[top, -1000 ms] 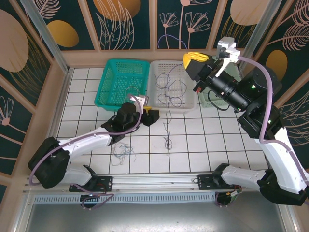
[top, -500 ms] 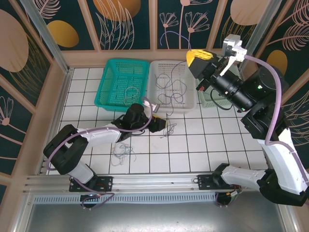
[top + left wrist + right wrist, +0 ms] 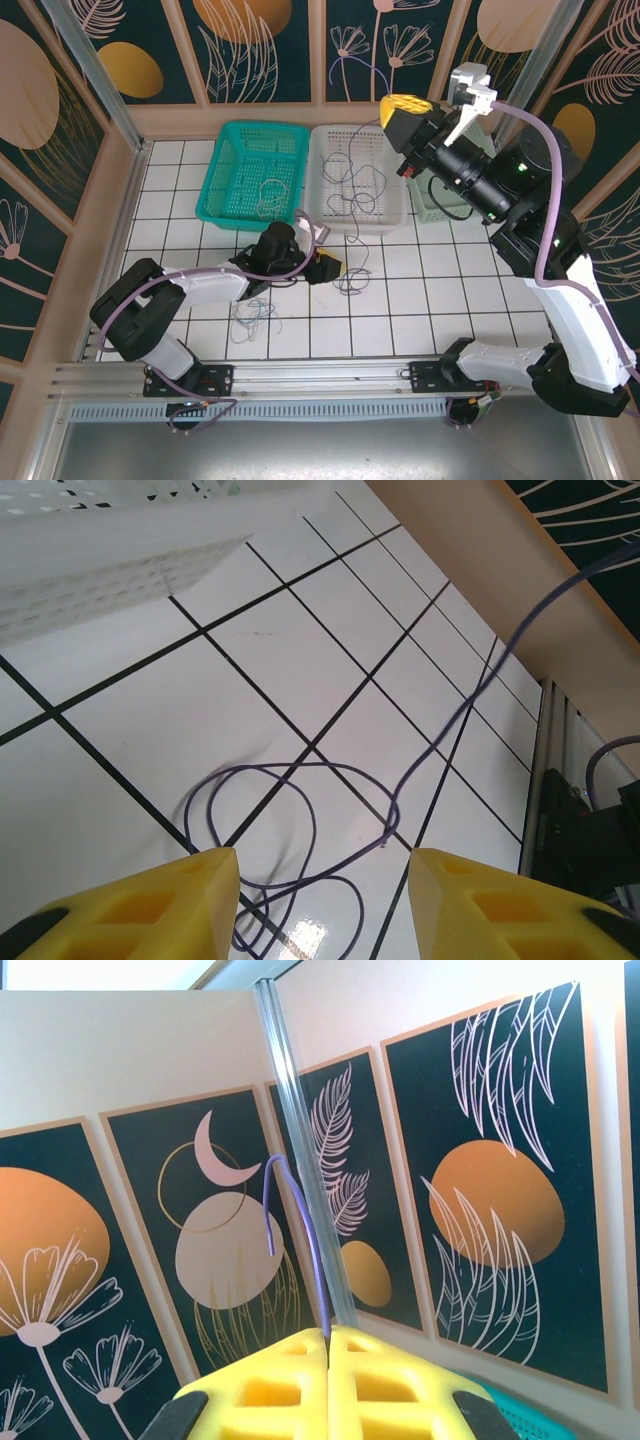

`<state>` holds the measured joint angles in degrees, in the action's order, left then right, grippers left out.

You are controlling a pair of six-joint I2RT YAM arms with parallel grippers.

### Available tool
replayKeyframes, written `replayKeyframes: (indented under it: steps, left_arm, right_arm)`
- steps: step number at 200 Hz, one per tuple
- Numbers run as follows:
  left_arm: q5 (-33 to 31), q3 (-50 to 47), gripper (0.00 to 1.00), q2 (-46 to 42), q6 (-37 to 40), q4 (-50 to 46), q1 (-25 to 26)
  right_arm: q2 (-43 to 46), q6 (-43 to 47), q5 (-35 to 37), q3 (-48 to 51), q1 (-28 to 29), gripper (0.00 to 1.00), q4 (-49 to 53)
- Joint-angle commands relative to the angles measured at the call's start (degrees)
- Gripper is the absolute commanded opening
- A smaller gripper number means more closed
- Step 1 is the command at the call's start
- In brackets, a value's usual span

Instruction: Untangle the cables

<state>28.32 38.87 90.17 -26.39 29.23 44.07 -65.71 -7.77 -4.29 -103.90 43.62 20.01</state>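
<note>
Untangling looks barely half done as your right gripper [image 3: 328,1342], clenched on one blue cable [image 3: 268,1210], holds it high at the far right, your left gripper [image 3: 325,880] hangs parted and empty over a blue loop [image 3: 300,767] on the tiles, and other strands [image 3: 352,185] lie in the white basket [image 3: 318,190] and the teal basket [image 3: 215,175].

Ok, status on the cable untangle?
Left gripper open, low over thin dark-purple cable loops on white tiles. Right gripper raised, shut on thin purple cable strand. White perforated plastic basket close beside left.
</note>
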Motion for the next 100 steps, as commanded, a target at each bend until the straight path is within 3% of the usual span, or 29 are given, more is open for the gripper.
replayKeyframes:
  steps: [1,100]
  left_arm:
    - [1.38,-0.23,0.48,-1.50,0.71,2.93,0.75]
    - [0.35,0.59,0.47,0.71,7.44,-2.14,3.82]
  right_arm:
    - [0.02,-0.05,1.32,-2.92,0.15,0.00,-0.50]
    - [-2.14,1.02,2.61,-5.66,0.05,0.00,0.32]
